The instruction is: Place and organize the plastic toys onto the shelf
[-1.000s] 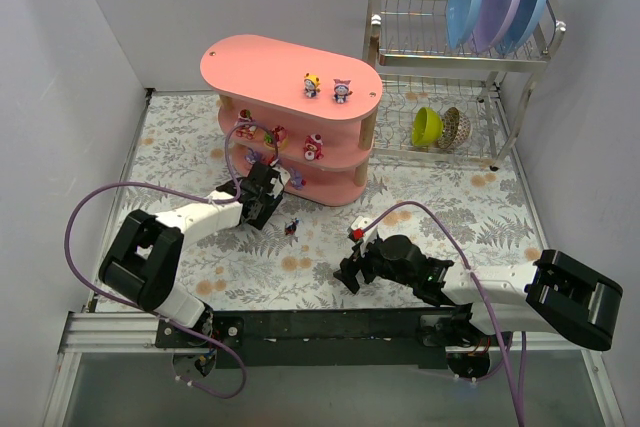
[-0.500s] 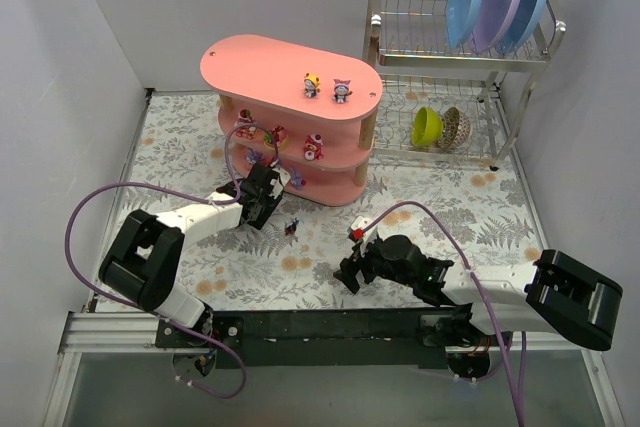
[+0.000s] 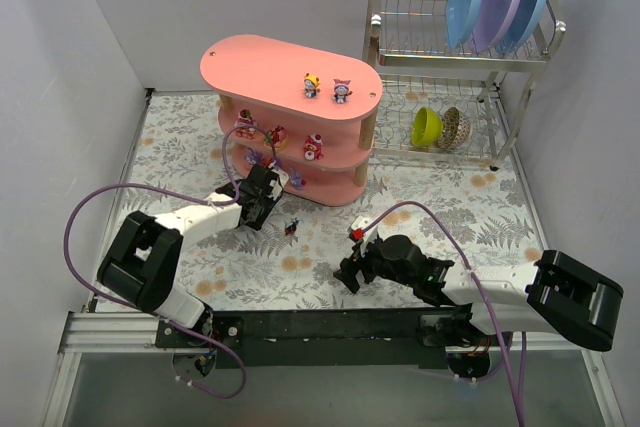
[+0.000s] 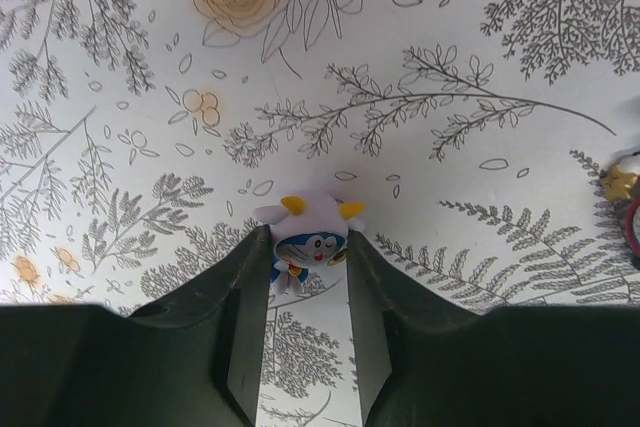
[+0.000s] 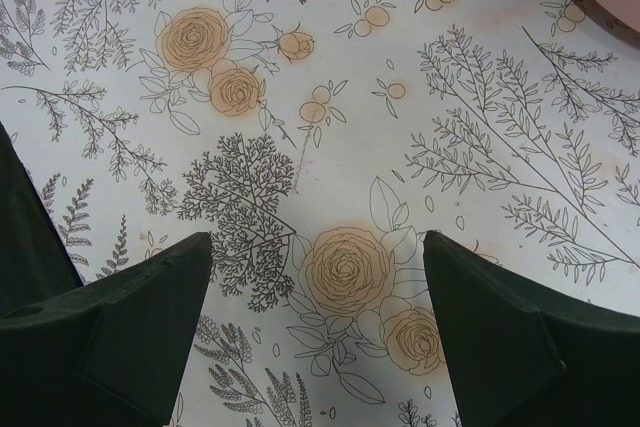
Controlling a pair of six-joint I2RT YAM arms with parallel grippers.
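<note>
Pinched only by the tips of the left claw (image 4: 307, 239), the cat toy (image 4: 310, 221) could pop free when lifted; right claw (image 5: 317, 239) open

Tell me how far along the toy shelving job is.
Partly done. Two figurines stand on the shelf top, with several more toys on its middle tier. In hand: the left pincer brackets a white-hooded figurine on the table; a firm grip isn't clear. Left: a tiny toy nearby.
</note>
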